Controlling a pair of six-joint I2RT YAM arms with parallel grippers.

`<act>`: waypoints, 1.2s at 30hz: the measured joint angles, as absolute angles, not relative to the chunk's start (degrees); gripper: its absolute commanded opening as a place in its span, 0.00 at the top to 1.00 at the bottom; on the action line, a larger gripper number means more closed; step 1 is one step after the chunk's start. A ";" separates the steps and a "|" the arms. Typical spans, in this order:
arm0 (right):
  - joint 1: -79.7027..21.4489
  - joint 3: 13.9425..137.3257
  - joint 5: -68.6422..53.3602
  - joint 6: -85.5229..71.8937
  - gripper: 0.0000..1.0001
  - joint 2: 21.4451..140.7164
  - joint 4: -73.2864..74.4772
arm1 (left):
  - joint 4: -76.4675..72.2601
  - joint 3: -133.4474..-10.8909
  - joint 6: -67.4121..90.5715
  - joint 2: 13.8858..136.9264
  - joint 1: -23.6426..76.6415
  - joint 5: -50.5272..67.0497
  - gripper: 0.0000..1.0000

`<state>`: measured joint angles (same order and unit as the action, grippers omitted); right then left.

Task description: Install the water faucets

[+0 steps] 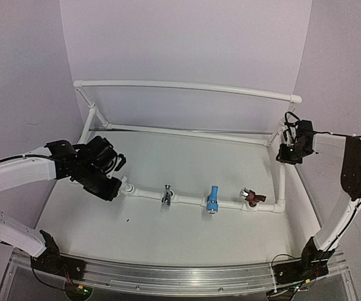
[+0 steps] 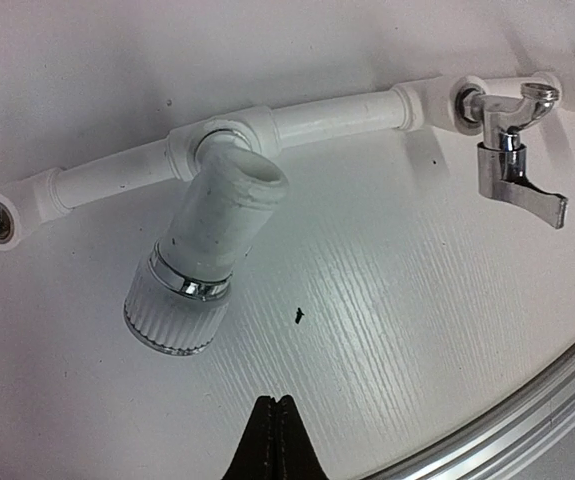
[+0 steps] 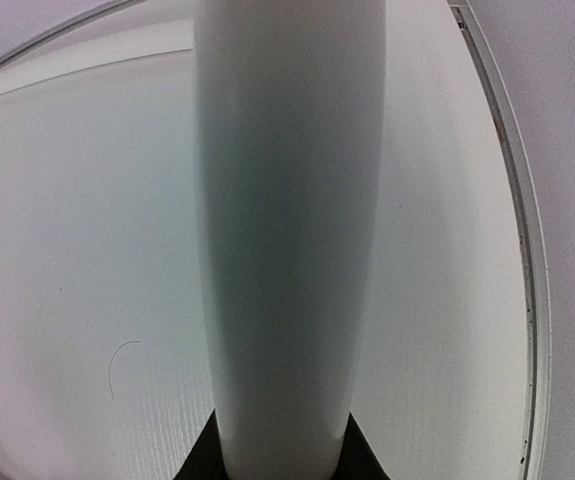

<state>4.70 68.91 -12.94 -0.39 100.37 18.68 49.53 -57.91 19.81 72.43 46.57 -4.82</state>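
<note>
Four faucets sit along the front rail of the white pipe frame (image 1: 186,86) on the counter (image 1: 186,157). Your left arm (image 1: 17,175) reaches in low from the left, wrist bent toward the rail's left end. The left jaws are pinched together with nothing between them, just short of the white faucet (image 2: 202,270). It's a stubby matte plastic cylinder with a chrome ring and ribbed knob, seated in a tee socket and angled out from the rail. Next along are the chrome faucet (image 2: 512,150) with its flat lever, the light blue faucet (image 1: 213,199) and the reddish-brown faucet (image 1: 253,198). Your right arm (image 1: 356,169) stands tall, elbow high, folding over to the frame's right upright — right jaws clamped around that smooth round pipe.
</note>
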 measured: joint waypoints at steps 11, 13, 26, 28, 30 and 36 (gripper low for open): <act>4.82 69.04 -12.89 -0.21 1.00 100.38 18.92 | 47.89 -57.61 24.02 81.16 44.86 -6.45 1.00; 4.82 69.04 -12.88 -0.21 1.00 100.38 18.92 | 47.49 -57.57 24.41 82.13 43.89 -6.75 1.00; 4.86 69.04 -12.91 -0.15 1.00 100.40 18.92 | 41.88 -56.63 24.48 82.18 37.69 -11.83 1.00; 4.86 69.04 -12.91 -0.13 1.00 100.39 18.92 | 41.02 -57.51 23.59 83.00 37.22 -12.16 1.00; 4.86 69.04 -12.91 -0.09 1.00 100.40 18.92 | 40.36 -58.86 22.72 84.25 36.94 -12.33 1.00; 4.91 69.04 -12.95 -0.03 1.00 100.39 18.92 | 38.31 -64.58 20.54 88.44 36.51 -11.98 1.00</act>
